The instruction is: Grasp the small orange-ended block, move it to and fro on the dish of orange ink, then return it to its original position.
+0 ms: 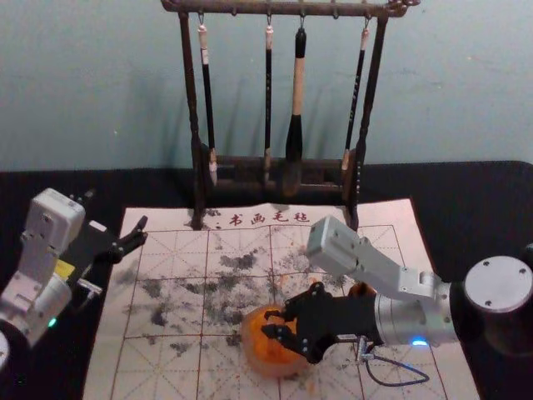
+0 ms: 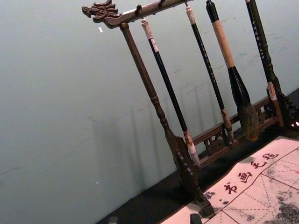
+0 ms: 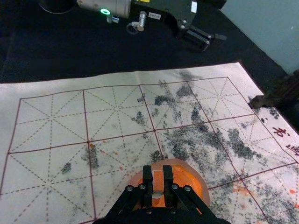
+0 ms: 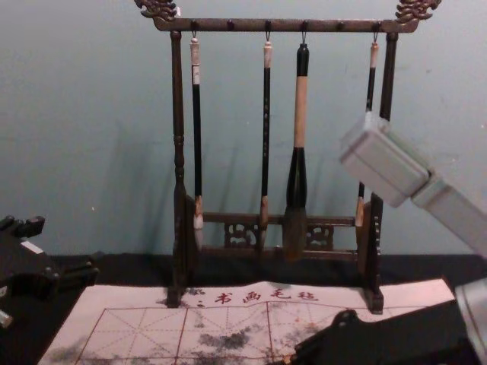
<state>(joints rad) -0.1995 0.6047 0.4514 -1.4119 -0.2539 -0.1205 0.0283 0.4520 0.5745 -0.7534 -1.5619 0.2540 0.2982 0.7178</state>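
Dish (image 1: 257, 357) lies on mat (image 1: 158, 371); brushes (image 1: 297, 87) hang from rack (image 1: 191, 87) behind.

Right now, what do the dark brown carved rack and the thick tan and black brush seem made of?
The rack looks like satiny wood: turned posts, carved ends. The brush seems lacquered wood, shiny where black; its fibrous tip, hair or synthetic.

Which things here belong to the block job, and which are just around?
In the job:
Orange-ended block
Right gripper, holding it over the dish
Ink dish

Just around:
Brush rack
Four hanging brushes
Gridded mat
Left gripper, idle, mat's left edge
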